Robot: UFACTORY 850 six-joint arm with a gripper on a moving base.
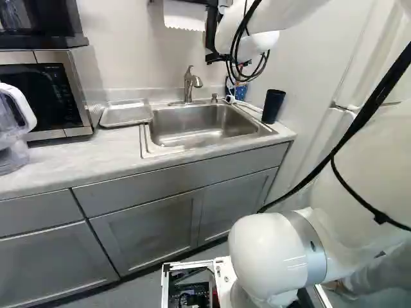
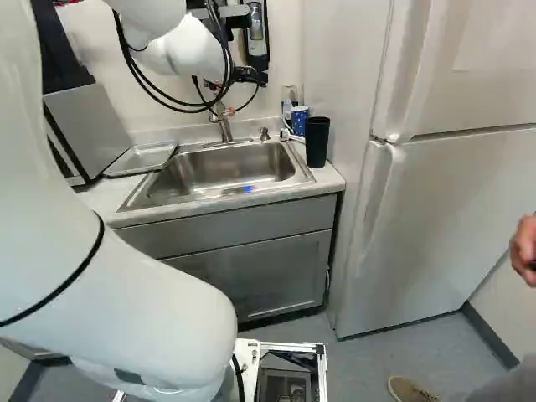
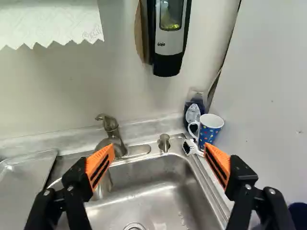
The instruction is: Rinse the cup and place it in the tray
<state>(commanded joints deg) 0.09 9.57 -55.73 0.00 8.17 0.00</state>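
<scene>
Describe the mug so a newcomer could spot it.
At the steel sink, take the back corner nearest the fridge. There, in front of a dark bottle, stands the mug. It is blue with multicoloured spots, a white inside and a handle, unlike the plain, taller black cup near it.

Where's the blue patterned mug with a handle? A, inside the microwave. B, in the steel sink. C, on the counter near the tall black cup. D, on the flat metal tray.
C: the mug stands on the counter beyond the sink, near the black cup.
</scene>
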